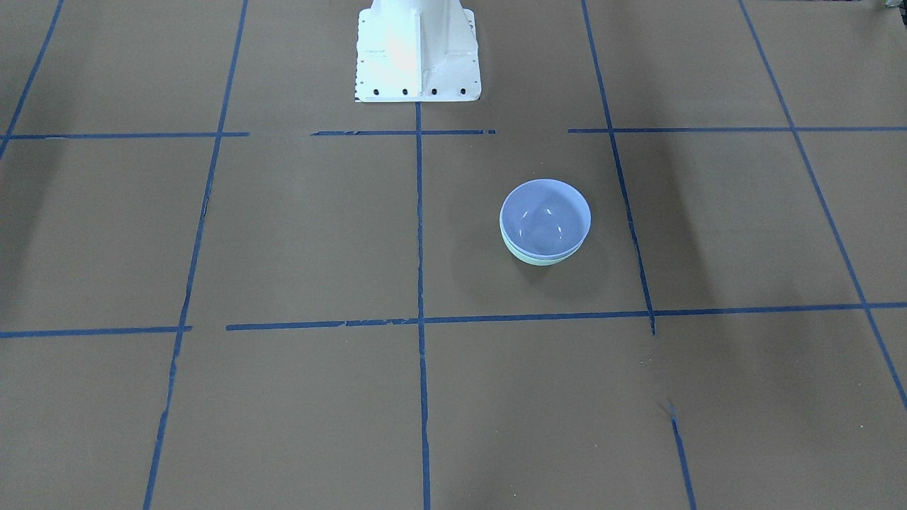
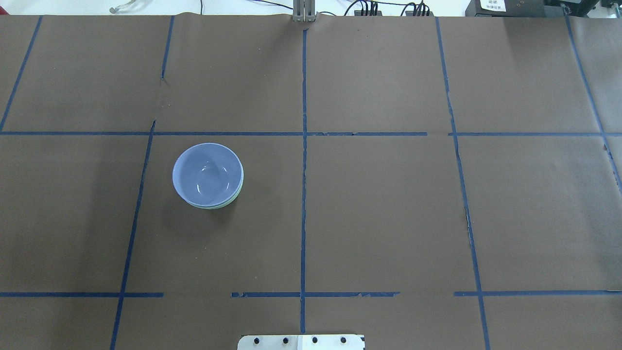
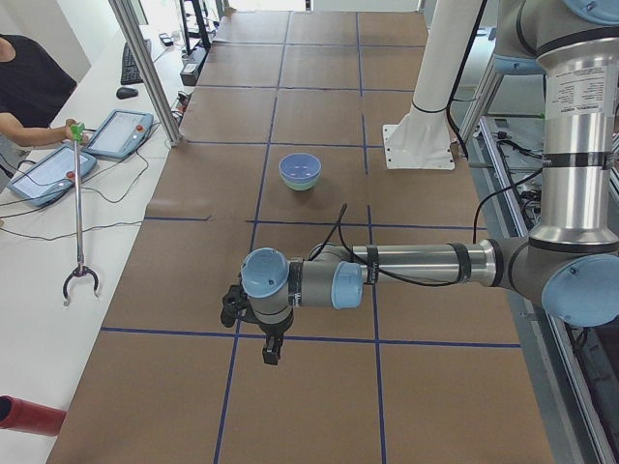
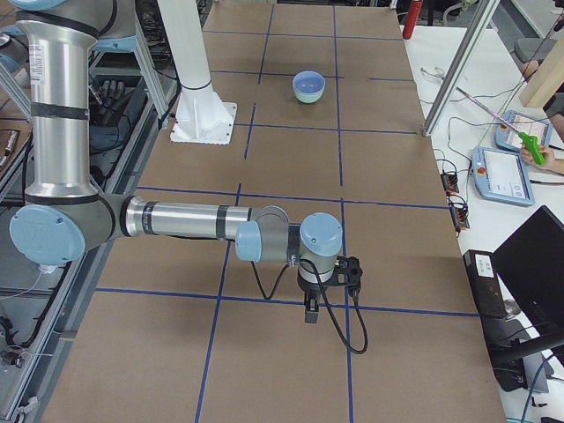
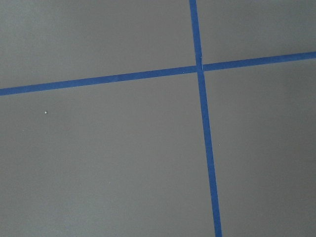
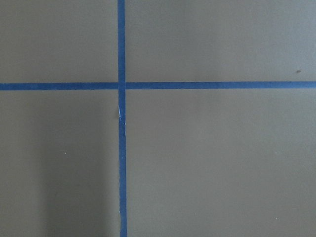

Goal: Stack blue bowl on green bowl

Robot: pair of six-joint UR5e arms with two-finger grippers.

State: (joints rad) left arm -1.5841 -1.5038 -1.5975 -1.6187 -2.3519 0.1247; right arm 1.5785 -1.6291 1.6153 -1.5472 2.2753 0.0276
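The left gripper (image 3: 271, 354), a small dark piece under the blue-capped wrist of the near arm in the left side view, points down over the table (image 2: 388, 204) close to a crossing of tape lines. Only that side camera catches it, so I cannot tell whether its fingers are spread or pressed together. The right gripper (image 4: 310, 314) hangs the same way at the other end of the table, below a silver tube-shaped forearm held level, with a black cable looping beside it. Its fingers cannot be judged either. Neither one holds or touches anything. Both wrist cameras look straight down on flat, matte brown paper (image 6: 212, 163) crossed by strips of blue tape (image 6: 121, 163), the strips slightly frayed at their edges. Well apart from both grippers, on the robot's left half of the table, the blue bowl (image 2: 207, 172) sits nested inside the green bowl (image 2: 219, 206). The blue one is round, smooth and glossy, with pale highlights on its inner wall. Of the green one only a thin mint crescent of rim and outer wall shows beneath it. The pair stands upright inside one taped square, between the centre tape line and the next line to the left. The white metal base (image 1: 418, 64), bolted through a row of dark holes, rises at the robot's edge of the table.
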